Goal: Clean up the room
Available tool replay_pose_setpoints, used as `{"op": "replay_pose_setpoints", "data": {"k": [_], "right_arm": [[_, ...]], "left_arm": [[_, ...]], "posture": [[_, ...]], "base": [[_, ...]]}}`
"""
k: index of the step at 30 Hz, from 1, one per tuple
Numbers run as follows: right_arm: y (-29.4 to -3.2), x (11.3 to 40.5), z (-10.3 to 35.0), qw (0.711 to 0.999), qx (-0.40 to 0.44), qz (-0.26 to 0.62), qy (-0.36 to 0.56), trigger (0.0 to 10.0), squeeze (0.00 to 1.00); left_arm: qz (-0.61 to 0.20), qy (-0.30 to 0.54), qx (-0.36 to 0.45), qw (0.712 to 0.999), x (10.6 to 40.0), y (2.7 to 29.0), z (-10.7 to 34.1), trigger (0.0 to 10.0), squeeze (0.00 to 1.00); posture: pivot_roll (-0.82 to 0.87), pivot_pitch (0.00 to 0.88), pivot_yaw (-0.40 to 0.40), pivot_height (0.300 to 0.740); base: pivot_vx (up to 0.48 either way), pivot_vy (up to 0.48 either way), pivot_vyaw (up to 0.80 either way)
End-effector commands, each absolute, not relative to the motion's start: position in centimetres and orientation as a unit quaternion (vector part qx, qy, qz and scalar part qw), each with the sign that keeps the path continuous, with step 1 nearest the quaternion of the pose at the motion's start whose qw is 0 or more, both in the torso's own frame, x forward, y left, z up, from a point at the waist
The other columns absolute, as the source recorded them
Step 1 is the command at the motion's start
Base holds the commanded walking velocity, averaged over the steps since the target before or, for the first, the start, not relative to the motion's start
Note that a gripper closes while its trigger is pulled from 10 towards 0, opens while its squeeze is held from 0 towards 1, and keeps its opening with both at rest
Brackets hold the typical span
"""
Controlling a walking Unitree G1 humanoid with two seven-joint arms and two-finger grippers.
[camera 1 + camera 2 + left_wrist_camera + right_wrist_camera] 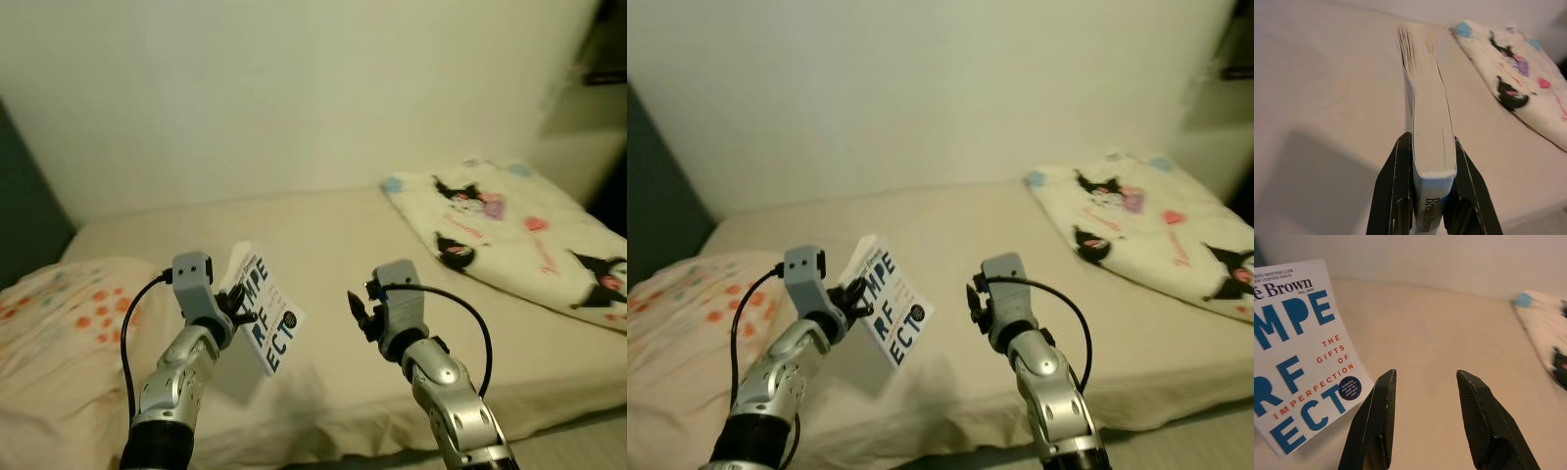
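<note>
The left claw pinched the book near its spine above the bed, so carrying it probably needed a steady, level wrist, while the right claw hung open beside it.

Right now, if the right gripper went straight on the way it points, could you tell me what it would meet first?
Probably the bare beige bed sheet. The open right gripper points between the book and the patterned blanket, though depth is hard to judge.
</note>
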State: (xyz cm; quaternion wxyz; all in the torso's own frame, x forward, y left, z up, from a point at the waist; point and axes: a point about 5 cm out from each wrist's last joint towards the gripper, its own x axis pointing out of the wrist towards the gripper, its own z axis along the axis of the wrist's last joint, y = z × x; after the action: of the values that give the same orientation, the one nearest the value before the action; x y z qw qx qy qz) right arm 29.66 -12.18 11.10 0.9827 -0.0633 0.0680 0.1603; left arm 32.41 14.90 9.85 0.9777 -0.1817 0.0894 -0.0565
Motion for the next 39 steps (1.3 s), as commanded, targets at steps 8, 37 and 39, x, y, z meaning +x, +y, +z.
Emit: {"op": "replay_pose_setpoints", "data": {"k": [8,37,39], "right_arm": [[-11.8,29.4,11.0,0.981,-0.068,0.169,0.063,10.0,0.00],[-11.4,29.3,11.0,0.979,-0.071,0.183,0.059,10.0,0.00],[-11.4,29.3,11.1,0.979,-0.070,0.183,0.058,10.0,0.00]], "left_arm": [[-0.050,0.062,-0.172,0.982,32.5,15.2,10.8,10.0,0.00],[-0.056,0.053,-0.182,0.980,32.8,14.8,11.5,10.0,0.00],[-0.053,0.048,-0.174,0.982,33.0,14.9,11.8,10.0,0.00]], "posture": [[-0.13,0.045,0.034,0.740],[-0.13,0.048,0.040,0.740],[-0.13,0.046,0.040,0.740]], "base": [[0.000,0.000,-0.11],[0.000,0.274,0.00],[0.000,-0.480,0.00]]}}
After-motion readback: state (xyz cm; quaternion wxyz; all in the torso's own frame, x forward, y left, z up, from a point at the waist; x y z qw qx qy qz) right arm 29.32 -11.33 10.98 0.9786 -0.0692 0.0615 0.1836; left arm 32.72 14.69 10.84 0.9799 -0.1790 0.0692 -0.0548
